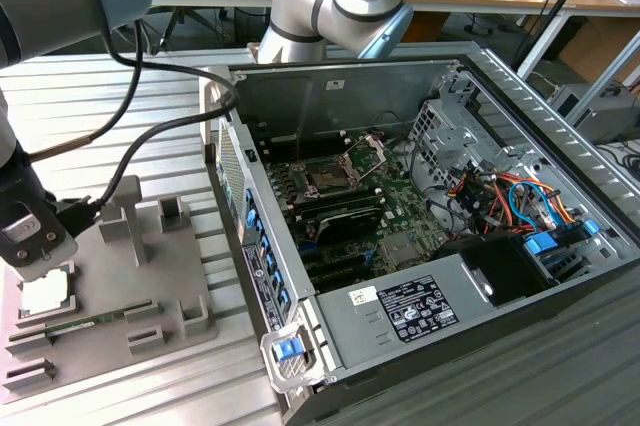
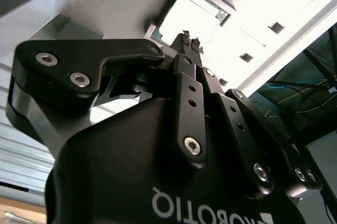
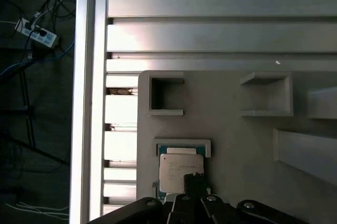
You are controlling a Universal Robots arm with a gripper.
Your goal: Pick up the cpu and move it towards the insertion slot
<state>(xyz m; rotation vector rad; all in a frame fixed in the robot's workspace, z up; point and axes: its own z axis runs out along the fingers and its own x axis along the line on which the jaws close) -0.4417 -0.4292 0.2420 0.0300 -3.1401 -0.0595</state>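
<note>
- The claw (image 2: 189, 40) hovers just above the cpu (image 3: 176, 174), its tips pressed together with nothing between them.
- The cpu lies flat in a recess of the grey holder (image 1: 110, 286), well apart from the insertion slot (image 1: 328, 178) inside the open computer case (image 1: 520, 96).
- Risk: lowering with the tips together would likely press on the metal lid rather than grip it. The recess walls look tight, so an off-centre pinch could tilt or drop the cpu.

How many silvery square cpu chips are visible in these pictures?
1. The small flat silvery-white square cpu lies in its seat on the grey holder plate at the exterior view's left, just under the black claw. Others may be hidden.
</note>
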